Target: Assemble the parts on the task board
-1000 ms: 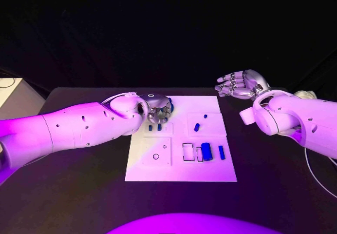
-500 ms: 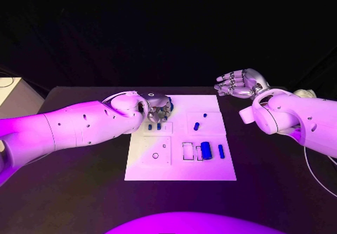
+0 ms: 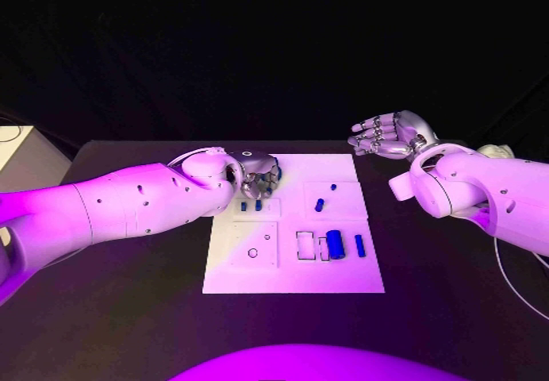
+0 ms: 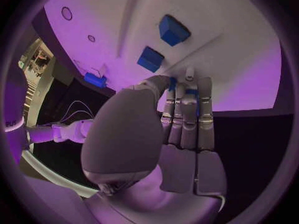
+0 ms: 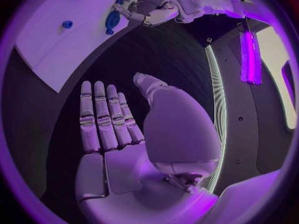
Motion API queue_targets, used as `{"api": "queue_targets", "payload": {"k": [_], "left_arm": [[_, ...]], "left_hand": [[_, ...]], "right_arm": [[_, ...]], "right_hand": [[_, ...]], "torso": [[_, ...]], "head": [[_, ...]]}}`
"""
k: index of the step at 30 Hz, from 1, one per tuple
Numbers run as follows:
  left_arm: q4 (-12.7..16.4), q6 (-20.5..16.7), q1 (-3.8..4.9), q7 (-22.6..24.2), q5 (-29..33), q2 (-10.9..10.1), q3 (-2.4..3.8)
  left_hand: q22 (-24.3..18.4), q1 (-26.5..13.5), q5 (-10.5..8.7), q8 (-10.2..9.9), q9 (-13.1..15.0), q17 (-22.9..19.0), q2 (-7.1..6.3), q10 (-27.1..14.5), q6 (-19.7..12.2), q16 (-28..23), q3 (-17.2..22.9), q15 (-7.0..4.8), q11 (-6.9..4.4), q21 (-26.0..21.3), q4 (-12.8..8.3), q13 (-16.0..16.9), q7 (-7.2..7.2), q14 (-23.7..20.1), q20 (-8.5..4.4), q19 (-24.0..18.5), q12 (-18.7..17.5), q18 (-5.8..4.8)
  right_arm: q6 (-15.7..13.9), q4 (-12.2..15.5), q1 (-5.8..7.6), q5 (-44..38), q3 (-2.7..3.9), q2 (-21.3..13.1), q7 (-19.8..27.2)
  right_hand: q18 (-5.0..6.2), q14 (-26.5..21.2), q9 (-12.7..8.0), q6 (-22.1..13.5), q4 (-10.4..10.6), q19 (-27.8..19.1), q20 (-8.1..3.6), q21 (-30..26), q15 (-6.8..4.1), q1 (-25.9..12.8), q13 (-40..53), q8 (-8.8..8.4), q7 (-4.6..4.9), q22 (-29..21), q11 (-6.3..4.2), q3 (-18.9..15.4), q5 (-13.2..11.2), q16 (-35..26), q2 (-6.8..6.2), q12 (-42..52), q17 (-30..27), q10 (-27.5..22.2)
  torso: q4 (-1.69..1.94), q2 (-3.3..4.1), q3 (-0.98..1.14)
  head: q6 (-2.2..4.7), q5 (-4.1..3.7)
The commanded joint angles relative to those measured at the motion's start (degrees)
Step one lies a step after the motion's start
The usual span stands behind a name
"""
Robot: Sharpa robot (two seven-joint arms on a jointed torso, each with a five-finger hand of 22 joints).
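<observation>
Black table is carrying task board. Left hand is reaching for a small blue part over board's far-left corner; probably light, rigid, slippery, so grip sides. Right hand is hovering w/ fingers spread, holding nothing.

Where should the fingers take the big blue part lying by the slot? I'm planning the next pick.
Take the big blue part across its long sides at mid-length, coming from above: it lies flat and elongated on the task board, with a thinner piece close beside it.

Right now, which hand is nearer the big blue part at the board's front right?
Left. The left hand is over the task board's far-left corner, diagonal from the big blue part; the right hand hovers off the board's far-right corner.
</observation>
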Motion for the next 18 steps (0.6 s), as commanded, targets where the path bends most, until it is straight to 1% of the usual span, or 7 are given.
{"api": "queue_targets", "payload": {"k": [1,5,6,10,13,18], "left_arm": [[0.0,0.9,0.01,1.0,0.6,0.2,0.04],[0.0,0.2,0.01,1.2,0.7,0.1,0.04],[0.0,-0.1,0.01,1.2,0.7,0.1,0.04],[0.1,-1.3,0.01,1.4,0.8,0.0,0.05],[0.2,-2.5,0.00,1.7,0.9,-0.1,0.06],[0.5,-4.8,0.00,2.6,1.3,-0.4,0.12]], "left_hand": [[0.6,0.6,-0.37,-0.2,0.1,0.4,0.20,0.9,0.6,0.7,0.4,-0.24,-0.09,0.6,-0.2,-0.1,0.12,0.7,-0.20,0.3,-0.4,0.26],[2.2,0.8,-0.40,0.1,0.4,1.5,0.63,2.6,1.9,2.2,0.7,-0.60,-0.55,2.3,-0.8,-0.3,0.09,1.8,-0.50,1.1,-0.7,0.02],[3.1,1.1,-0.42,0.3,0.6,2.5,0.95,3.4,2.6,3.1,0.8,-0.64,-0.77,3.4,-1.2,-0.3,0.12,2.6,-0.63,1.7,-0.8,-0.17],[5.5,1.7,-0.43,0.5,0.9,4.6,1.65,5.4,3.8,5.4,1.1,-0.78,-1.06,6.1,-2.4,-0.3,0.26,4.8,-0.87,3.1,-1.2,-0.61],[6.8,2.1,-0.44,0.3,1.0,5.4,1.95,6.2,4.0,6.2,1.5,-0.87,-1.14,7.6,-3.2,-0.3,0.42,5.5,-1.00,4.0,-1.6,-0.85],[7.3,2.3,-0.43,0.1,1.0,5.4,1.99,6.5,4.1,6.4,1.7,-0.90,-1.11,8.1,-3.7,-0.3,0.52,5.7,-1.05,4.1,-1.9,-0.90]], "right_arm": [[0.7,0.1,-0.01,-0.2,0.02,0.0,0.5],[0.7,0.1,-0.01,-0.2,0.02,0.0,0.5],[0.7,0.1,-0.01,-0.2,0.02,0.0,0.5],[0.7,0.1,0.00,-0.2,0.02,0.0,0.5],[0.7,0.1,0.00,-0.2,0.02,0.0,0.5],[0.7,0.1,0.00,-0.2,0.02,0.0,0.6]], "right_hand": [[0.41,-0.2,-0.1,0.7,0.0,-0.4,0.08,0.1,-0.06,-0.5,0.0,-0.27,1.83,0.0,-0.20,0.4,0.2,-0.1,0.06,-0.7,-0.5,0.7],[0.41,-0.2,-0.1,0.7,0.0,-0.4,0.08,0.1,-0.06,-0.5,0.0,-0.27,1.83,0.0,-0.20,0.4,0.2,-0.1,0.06,-0.7,-0.5,0.7],[0.41,-0.2,-0.1,0.7,0.0,-0.4,0.08,0.1,-0.06,-0.5,0.0,-0.27,1.83,0.0,-0.20,0.4,0.2,-0.1,0.06,-0.7,-0.5,0.7],[0.41,-0.2,-0.1,0.7,0.0,-0.4,0.08,0.1,-0.06,-0.5,0.0,-0.27,1.83,0.0,-0.20,0.4,0.2,-0.1,0.06,-0.7,-0.5,0.7],[0.41,-0.2,-0.1,0.7,0.0,-0.4,0.08,0.1,-0.06,-0.5,0.0,-0.27,1.83,0.0,-0.20,0.4,0.2,-0.1,0.06,-0.7,-0.5,0.7],[0.41,-0.2,-0.1,0.7,0.0,-0.4,0.08,0.1,-0.06,-0.5,0.0,-0.27,1.83,0.0,-0.20,0.4,0.2,-0.1,0.06,-0.7,-0.5,0.7]], "torso": [[0.06,-0.04,0.00],[0.04,-0.03,-0.02],[0.03,-0.04,-0.03],[0.00,-0.06,-0.01],[0.02,-0.04,-0.01],[0.00,-0.03,-0.03]], "head": [[-0.07,-0.03],[-0.10,-0.08],[-0.09,-0.07],[-0.04,0.00],[-0.03,0.00],[0.09,0.00]]}}
